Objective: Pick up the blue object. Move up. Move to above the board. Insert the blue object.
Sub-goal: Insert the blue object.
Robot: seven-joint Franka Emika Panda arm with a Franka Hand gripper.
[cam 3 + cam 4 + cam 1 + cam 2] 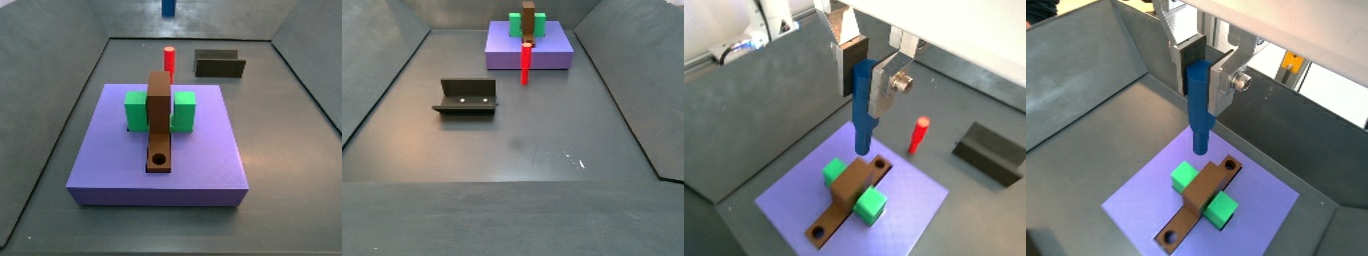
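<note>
Step in hand: transfer to above the board (pixel 850 200); pickup and lift judged complete, insertion not yet begun.
Gripper (pixel 1204 75): high above the bench (pixel 516 140), out of frame in both side views save for the peg's lower tip.
Fingers (pixel 885 85): pinching the upper part of the blue object (pixel 863 105), pressed against its sides in both wrist views.
Blue object, position: clear of every surface, hanging above the purple slab (pixel 187 155) near the green block (pixel 135 110); tip only at the top edge in a side view (pixel 168 8).
Blue object, axis: long axis close to vertical, free end pointing down.
Board: raised in the middle with green on either side, hole (pixel 159 159) near each end, unobstructed.
Red peg (pixel 170 58): upright beside the slab, well clear.
Fixture (pixel 466 96): apart on the bench.
Next move, as judged: lateral shift until the tip sits over a hole, axis kept vertical, then straight descent; exact offset cannot be told.
</note>
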